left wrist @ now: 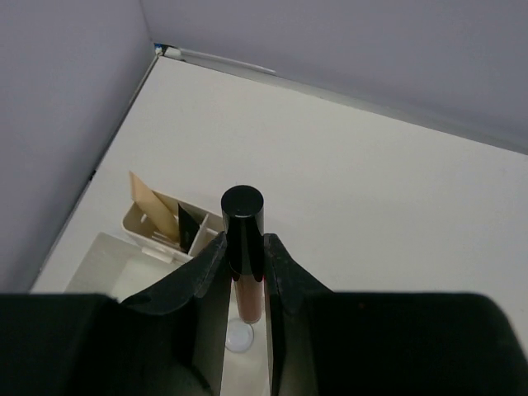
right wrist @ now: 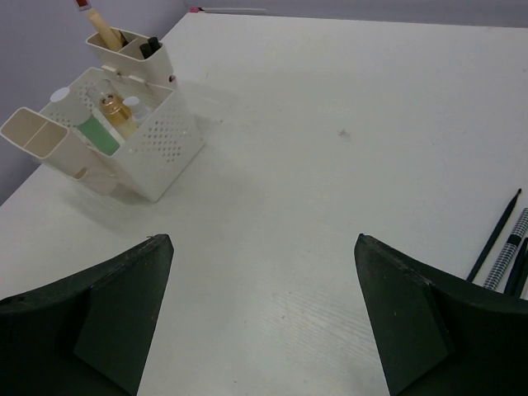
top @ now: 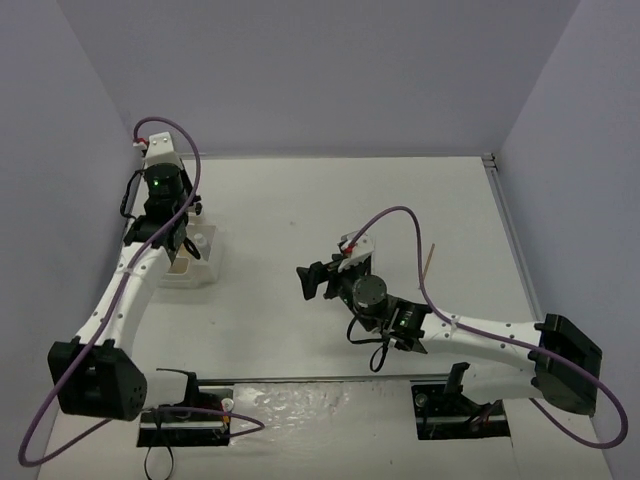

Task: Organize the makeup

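Over the tray (top: 203, 272) at the far left of the surface, the left gripper (left wrist: 246, 252) is pinching a tube (left wrist: 243, 227) with a black cap and a brownish body. The tube hangs upright between the fingers. Directly beneath it sits a white round cap (left wrist: 239, 337), which looks like the top of a bottle already in the tray, though little else of that compartment shows from this wrist. The right gripper (right wrist: 262, 241) is spread wide with nothing in it, near the middle of the surface and well apart from the tray.

More makeup is already in the tray, including a green-and-white bottle (right wrist: 97, 132) and an amber one (right wrist: 115, 111). Several thin pencils (right wrist: 499, 239) lie loose at the right, and a tan stick (top: 429, 258) lies farther over on that side.

The main risk is the drop. If the tube is let go while it is above that white cap, it could strike it, glance off and tip over the wall, or wedge at a slant. The tray looks light, so a finger nudging its rim could shove it. For the right arm, the pencils lie flat and close together. A grab could scrape the surface, roll them away, or catch two at once.
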`<state>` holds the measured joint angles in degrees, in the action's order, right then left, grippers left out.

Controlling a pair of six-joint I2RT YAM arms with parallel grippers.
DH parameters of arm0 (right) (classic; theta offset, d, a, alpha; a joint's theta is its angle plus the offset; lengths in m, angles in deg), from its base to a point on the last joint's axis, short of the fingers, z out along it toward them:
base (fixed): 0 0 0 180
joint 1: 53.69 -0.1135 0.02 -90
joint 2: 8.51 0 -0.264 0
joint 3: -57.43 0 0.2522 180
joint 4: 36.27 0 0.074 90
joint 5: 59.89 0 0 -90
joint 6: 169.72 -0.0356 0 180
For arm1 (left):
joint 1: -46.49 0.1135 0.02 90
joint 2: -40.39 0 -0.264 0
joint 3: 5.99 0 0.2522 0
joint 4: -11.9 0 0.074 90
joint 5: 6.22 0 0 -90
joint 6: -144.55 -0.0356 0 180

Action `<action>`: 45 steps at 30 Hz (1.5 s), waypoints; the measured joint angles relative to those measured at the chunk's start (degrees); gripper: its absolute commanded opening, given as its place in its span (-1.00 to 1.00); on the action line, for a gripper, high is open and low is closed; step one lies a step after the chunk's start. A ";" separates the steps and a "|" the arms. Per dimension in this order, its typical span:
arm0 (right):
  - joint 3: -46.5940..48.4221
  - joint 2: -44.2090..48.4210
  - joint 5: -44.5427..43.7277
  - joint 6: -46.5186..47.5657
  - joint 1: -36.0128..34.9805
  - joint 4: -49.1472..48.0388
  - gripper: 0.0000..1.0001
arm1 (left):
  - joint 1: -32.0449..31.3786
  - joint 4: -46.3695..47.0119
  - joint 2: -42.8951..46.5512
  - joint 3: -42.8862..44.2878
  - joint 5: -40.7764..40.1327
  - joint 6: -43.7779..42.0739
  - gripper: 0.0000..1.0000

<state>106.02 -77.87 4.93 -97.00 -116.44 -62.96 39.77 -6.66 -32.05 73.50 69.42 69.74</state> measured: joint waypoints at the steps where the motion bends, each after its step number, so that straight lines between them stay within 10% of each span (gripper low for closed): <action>1: -0.62 0.73 0.09 -0.20 0.50 0.40 0.79 | 0.84 1.52 -2.00 0.53 0.09 -0.97 -1.00; 23: -6.49 10.30 1.02 -2.00 5.03 3.99 0.79 | 9.31 14.61 -15.21 -2.61 7.47 -2.93 -0.93; 34: -7.34 11.25 1.02 -2.18 5.03 4.96 0.79 | 9.03 16.28 -16.26 -4.47 9.48 -1.48 -0.14; 45: -6.97 11.81 -0.60 -3.80 5.03 10.73 0.61 | 8.54 12.47 -14.07 -4.52 9.50 0.26 0.24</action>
<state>99.05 -66.06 4.33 -100.80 -111.41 -52.23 48.31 5.81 -46.12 68.98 78.92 70.00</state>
